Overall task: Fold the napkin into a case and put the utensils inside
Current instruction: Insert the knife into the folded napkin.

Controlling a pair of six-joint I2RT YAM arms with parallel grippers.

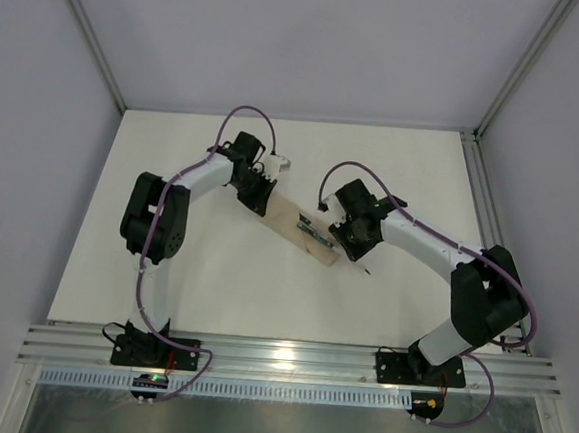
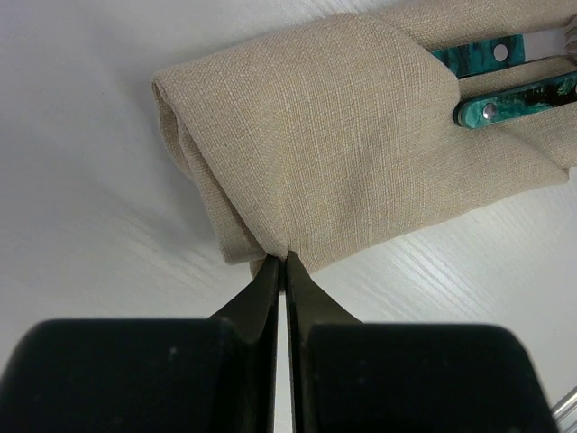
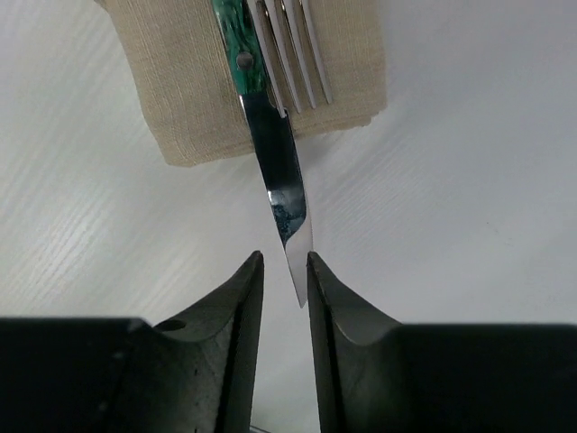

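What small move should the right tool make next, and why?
Probably nudge the knife a little deeper into the case. Its blade juts past the cloth edge, between the parted jaws of the right tool, while the fork lies on the cloth. The left tool, shut on the case, should steady it.

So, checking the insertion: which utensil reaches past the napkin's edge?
The knife: its blade runs off the napkin to between the right fingers; the fork's tines end on it.
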